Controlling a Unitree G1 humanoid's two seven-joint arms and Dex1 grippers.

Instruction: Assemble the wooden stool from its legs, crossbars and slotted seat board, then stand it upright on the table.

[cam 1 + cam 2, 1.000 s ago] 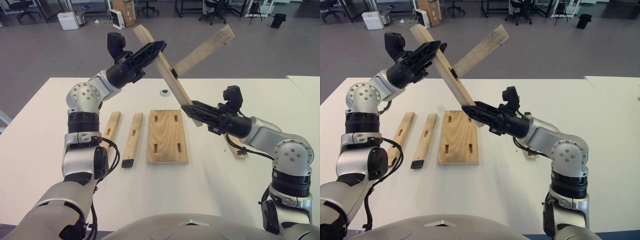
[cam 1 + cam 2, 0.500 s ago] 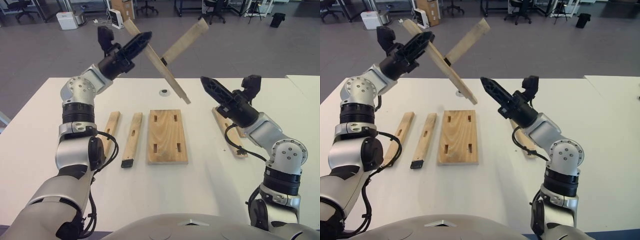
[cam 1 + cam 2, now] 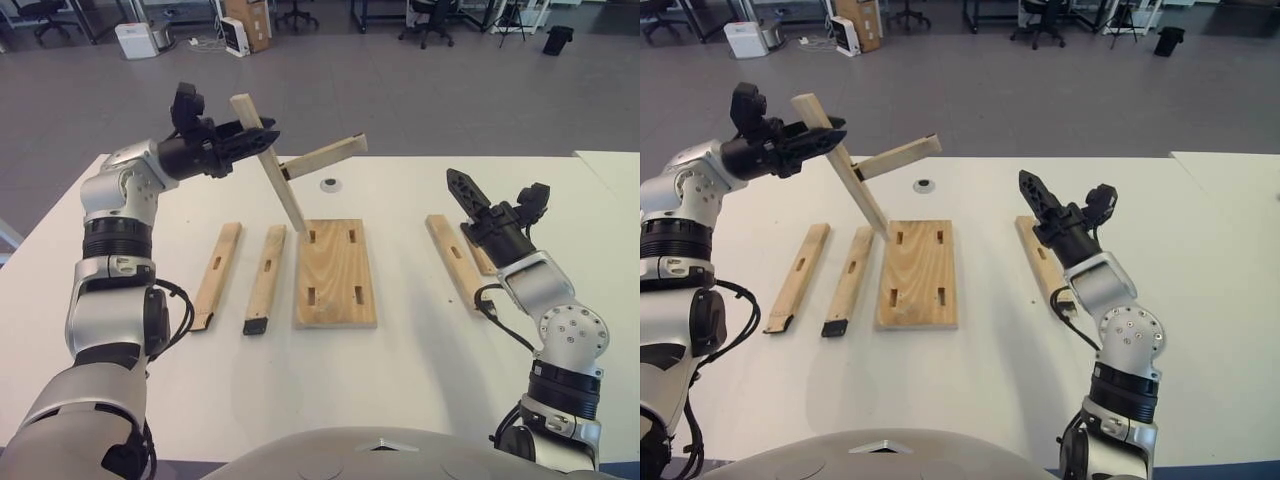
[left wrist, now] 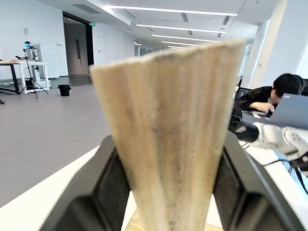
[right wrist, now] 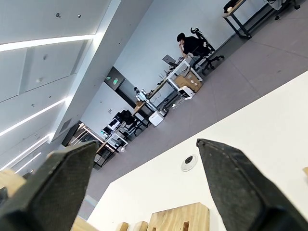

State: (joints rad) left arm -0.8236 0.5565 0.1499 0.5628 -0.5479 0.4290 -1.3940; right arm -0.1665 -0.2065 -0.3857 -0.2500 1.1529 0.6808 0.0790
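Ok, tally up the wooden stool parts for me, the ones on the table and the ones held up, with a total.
Light wooden seat board with four slots: 1
Loose wooden slats lying left of the board: 2
Loose wooden slats lying right of it, one partly hidden: 2
Joined wooden slats held up in the left gripper: 2
Total: 7

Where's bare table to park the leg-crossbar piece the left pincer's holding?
Biggest: bare table in front of the seat board. There is also the gap between the board and the right-hand wooden pieces. Crowded: two loose legs lie close beside the board's left edge.
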